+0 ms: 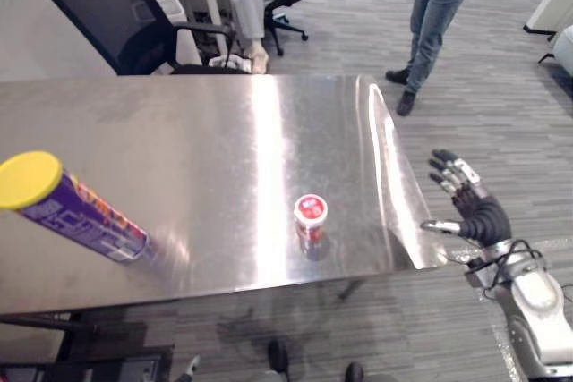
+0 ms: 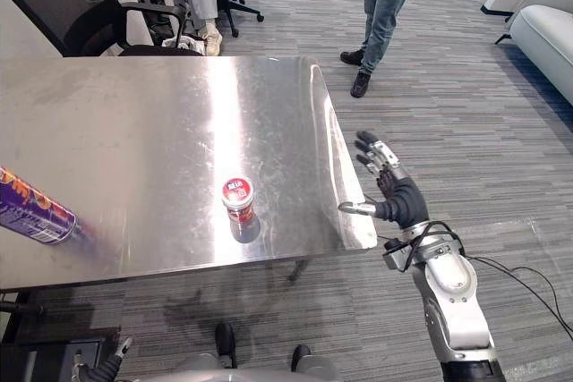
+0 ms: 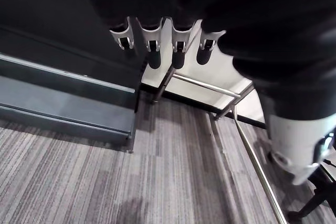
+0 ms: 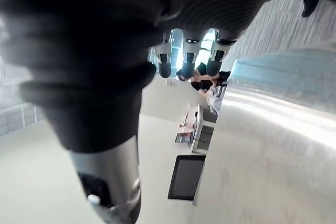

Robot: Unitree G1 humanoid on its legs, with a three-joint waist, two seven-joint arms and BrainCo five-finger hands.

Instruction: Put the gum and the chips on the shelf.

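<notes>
Steel table [image 1: 179,131] bears gum tub [image 1: 310,218] and chips can [image 1: 76,212]; right hand [image 2: 398,199] spread beside it, left hand [image 3: 154,46] relaxed.

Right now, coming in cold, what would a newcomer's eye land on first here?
The shiny steel table, with a purple chips tube, yellow-lidded, at its left end and a small red-topped gum pot near the front edge. Then the right hand, open and holding nothing, beside the table's right edge, while the left hand hangs open over the carpet. Beyond the table a person in jeans stands.
</notes>
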